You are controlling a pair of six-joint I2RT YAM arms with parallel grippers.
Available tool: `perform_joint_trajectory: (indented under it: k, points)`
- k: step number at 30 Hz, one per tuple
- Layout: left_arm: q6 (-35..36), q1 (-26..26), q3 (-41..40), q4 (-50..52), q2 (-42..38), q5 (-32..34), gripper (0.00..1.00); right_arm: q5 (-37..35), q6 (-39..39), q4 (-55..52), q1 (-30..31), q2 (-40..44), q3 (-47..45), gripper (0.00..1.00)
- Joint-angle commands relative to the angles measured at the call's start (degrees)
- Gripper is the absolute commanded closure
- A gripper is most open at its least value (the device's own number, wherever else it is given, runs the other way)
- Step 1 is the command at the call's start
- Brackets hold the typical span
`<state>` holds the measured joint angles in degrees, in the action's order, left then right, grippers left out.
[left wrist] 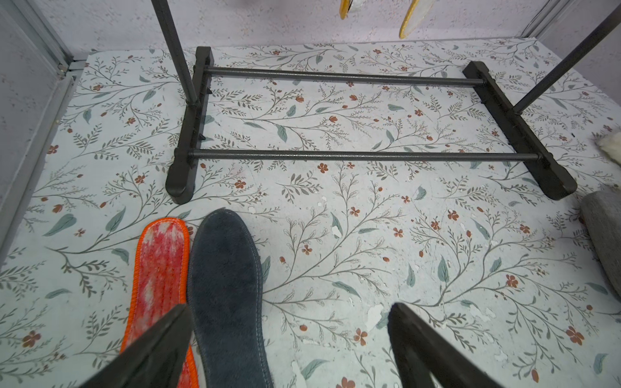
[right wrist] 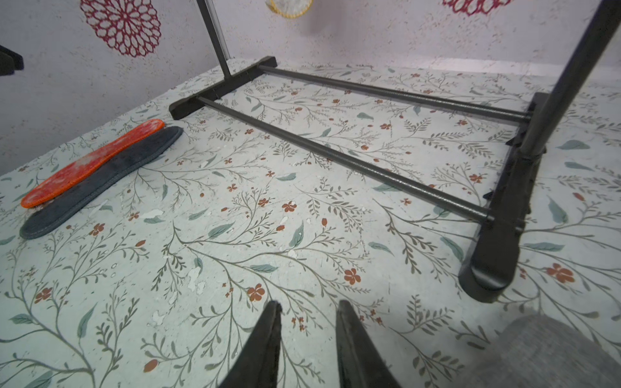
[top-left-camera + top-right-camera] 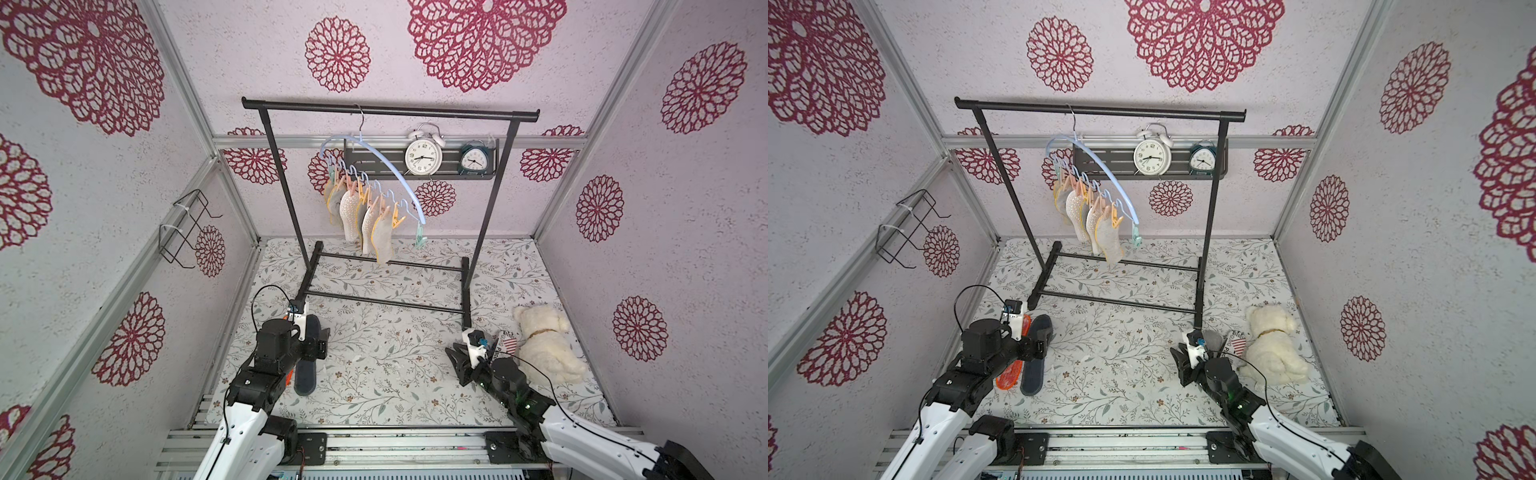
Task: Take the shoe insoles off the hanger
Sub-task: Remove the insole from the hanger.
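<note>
The pale blue hanger (image 3: 388,163) hangs by its metal hook from the rack's top bar and is tilted, seen in both top views. Several shoe insoles (image 3: 376,226), yellow-edged and pale, dangle from its clothespins. Two more insoles lie flat side by side on the table at the left: an orange-red one (image 1: 161,265) and a dark grey one (image 1: 228,285). My left gripper (image 1: 291,306) hovers well above them, wide open and empty; one finger is over the orange insole. My right gripper (image 2: 309,303) is low over bare table at the right, its jaws a little apart with nothing between them.
The black garment rack (image 3: 390,110) stands mid-table, its base bars (image 1: 336,155) on the floor ahead of both arms. A white plush dog (image 3: 544,345), a striped packet (image 3: 508,344) and a grey felt roll (image 2: 554,352) sit by the right arm. Two clocks (image 3: 424,157) stand on the back shelf.
</note>
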<state>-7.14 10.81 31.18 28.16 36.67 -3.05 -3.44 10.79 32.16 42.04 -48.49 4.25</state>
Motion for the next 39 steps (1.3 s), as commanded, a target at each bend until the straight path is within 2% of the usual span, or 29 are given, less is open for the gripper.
perform_joint_trajectory:
  k: [1,5,11,13,18,25,34,36,39]
  points:
    - [0.27,-0.31,0.9,-0.94,-0.88,-2.13,0.06,6.0,-2.91,10.72,-1.73,-7.41,6.89,0.67]
    - [0.46,-0.28,0.9,-0.84,-1.24,-2.49,0.07,13.86,-4.97,15.0,-4.54,-19.46,15.78,0.63]
    - [0.5,-0.26,0.73,-0.65,-1.78,-2.79,0.07,24.12,-7.09,17.87,-9.63,-36.33,33.77,0.61]
    - [0.61,-0.2,0.89,-0.42,-1.73,-3.82,0.07,27.16,-7.91,15.66,-10.77,-41.59,41.5,0.57]
    - [0.63,0.35,0.99,0.08,-2.12,-5.02,0.08,36.76,-6.11,18.04,-13.32,-52.65,56.72,0.45]
    - [0.63,0.84,0.73,-0.38,-2.49,-5.61,0.08,40.78,-4.47,15.03,-13.19,-66.69,80.39,0.44]
    - [0.72,0.84,0.82,-0.28,-1.88,-5.13,0.08,43.7,-3.05,15.1,-11.02,-70.96,87.08,0.41]
    - [0.71,0.84,0.9,-0.3,-1.87,-5.19,0.08,45.07,-2.56,15.05,-10.58,-71.53,87.67,0.44]
    - [0.81,0.87,0.81,-0.48,-1.69,-5.31,0.08,46.92,-0.39,16.34,-9.88,-72.44,88.3,0.56]
